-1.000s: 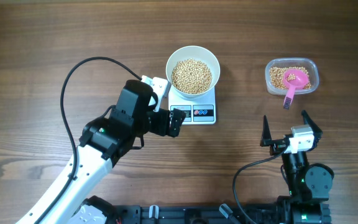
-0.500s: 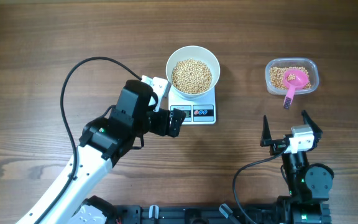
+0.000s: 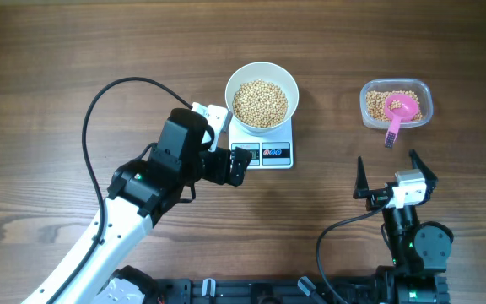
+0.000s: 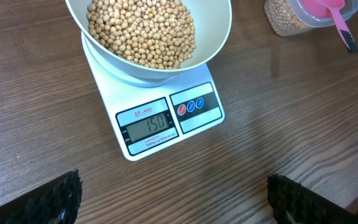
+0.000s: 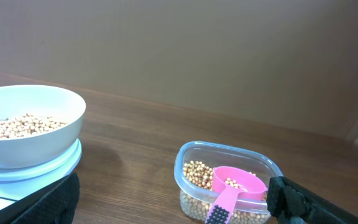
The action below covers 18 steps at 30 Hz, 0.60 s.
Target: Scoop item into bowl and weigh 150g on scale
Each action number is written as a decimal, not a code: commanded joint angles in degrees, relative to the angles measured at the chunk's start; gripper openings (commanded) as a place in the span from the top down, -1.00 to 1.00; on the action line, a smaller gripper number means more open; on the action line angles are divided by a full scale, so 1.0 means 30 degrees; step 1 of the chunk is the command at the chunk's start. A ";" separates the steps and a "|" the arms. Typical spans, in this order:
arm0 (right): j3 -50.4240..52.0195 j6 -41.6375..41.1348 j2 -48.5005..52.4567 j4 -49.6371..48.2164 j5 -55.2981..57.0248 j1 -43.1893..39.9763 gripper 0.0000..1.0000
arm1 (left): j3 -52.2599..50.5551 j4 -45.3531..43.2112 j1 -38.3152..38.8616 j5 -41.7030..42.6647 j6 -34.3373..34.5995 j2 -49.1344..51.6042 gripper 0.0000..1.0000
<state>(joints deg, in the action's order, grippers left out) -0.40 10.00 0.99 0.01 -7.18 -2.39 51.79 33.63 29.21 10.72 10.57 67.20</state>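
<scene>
Comparison with the two earlier overhead frames finds no difference: both arms, the vessels and the utensil hold identical positions.

Left end effector (image 3: 228, 140): fingers spread wide, nothing between them. It hovers over the wooden tabletop (image 3: 57, 59) at roughly eight o'clock of the scale (image 3: 264, 153), just beside its left edge. In the left wrist view its two dark fingertips sit at the lower corners, well apart.

The scale stands flat on the tabletop. Its display (image 4: 148, 126) reads 150, with the button panel at three o'clock of the display.

The bowl (image 3: 231, 88) rests on the scale platform, at twelve o'clock of the display. The beans (image 3: 260, 103) fill its lower part and are level.

Clear tub (image 3: 425, 100): at three o'clock of the bowl, well apart from it. It holds a smaller quantity of beans. A pink scoop (image 3: 402, 108) lies in it, its handle projecting over the rim toward six o'clock.

Right end effector (image 3: 386, 157): fingers spread, empty, positioned at six o'clock of the tub, near but clear of the scoop handle.
</scene>
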 commanded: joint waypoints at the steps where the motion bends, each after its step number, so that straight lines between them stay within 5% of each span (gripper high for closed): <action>1: 0.0029 0.0124 -0.0240 -0.0102 0.0262 0.0102 -0.99 | -0.0022 0.0015 0.0080 -0.0102 -0.0372 0.0029 -1.00; 18: 0.0029 0.0117 -0.0240 -0.0102 0.0262 0.0095 -0.99 | -0.0029 0.4495 0.0102 -0.0080 -0.0364 -0.5413 -1.00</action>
<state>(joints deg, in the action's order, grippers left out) -0.40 10.00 0.99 -0.01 -7.18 -2.39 51.77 45.36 29.21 10.55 10.55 56.60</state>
